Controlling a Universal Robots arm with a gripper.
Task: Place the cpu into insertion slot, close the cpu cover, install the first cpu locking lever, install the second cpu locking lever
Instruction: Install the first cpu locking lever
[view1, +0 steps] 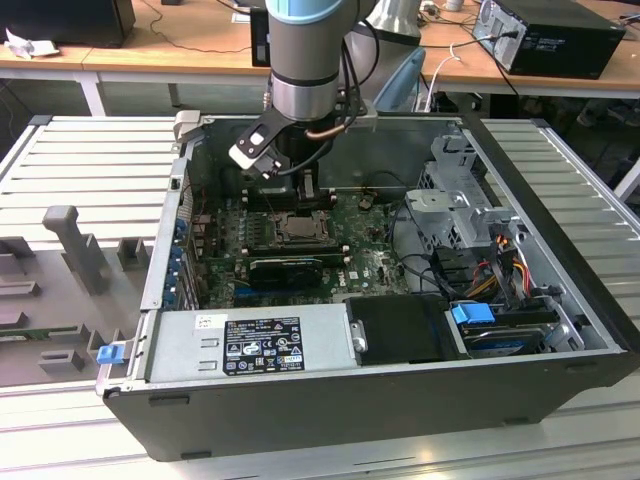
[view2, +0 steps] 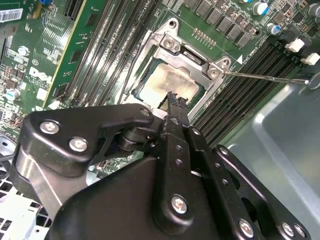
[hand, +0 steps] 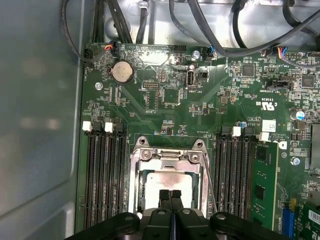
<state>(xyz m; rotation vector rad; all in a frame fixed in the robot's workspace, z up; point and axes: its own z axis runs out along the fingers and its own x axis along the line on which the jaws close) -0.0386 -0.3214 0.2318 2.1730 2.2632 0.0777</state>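
1. Pincer (hand: 170, 195): clenched on nothing, tips just over the cpu (hand: 165, 177).
2. The cpu lies in the insertion slot (hand: 141, 146), framed by the cpu cover (hand: 134, 185).
3. Risk: a locking lever (view2: 265, 77) stands free, so the cover may lift; tip pressure could mar the cpu.

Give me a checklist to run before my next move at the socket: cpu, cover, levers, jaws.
1. Cpu seated: ok, its pale face lies flat in the cover's window.
2. Cover down over the cpu: ok, it looks closed.
3. Lever latched: not ok, the thin rod angles away from the socket.
4. Other lever: cannot tell.
5. Gripper empty: ok, jaws shut on nothing, over the cpu.
6. Jaws clear of the cpu face: cannot tell.
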